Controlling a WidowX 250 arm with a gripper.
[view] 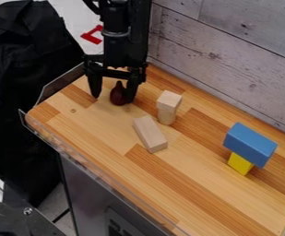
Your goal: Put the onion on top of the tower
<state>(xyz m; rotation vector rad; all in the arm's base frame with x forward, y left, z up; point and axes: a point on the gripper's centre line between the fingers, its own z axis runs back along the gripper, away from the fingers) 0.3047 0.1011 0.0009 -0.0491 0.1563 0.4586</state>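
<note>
At the far left of the surface (193, 177), the hand (113, 98) hangs spread, straddling the dark onion (116, 94), presumably so that closing will pinch its sides. The onion sits tip up, nearer the right finger. Either the pale wooden stack (169, 101) or the blue-topped stack (250, 144), farther right, could be the tower.
</note>
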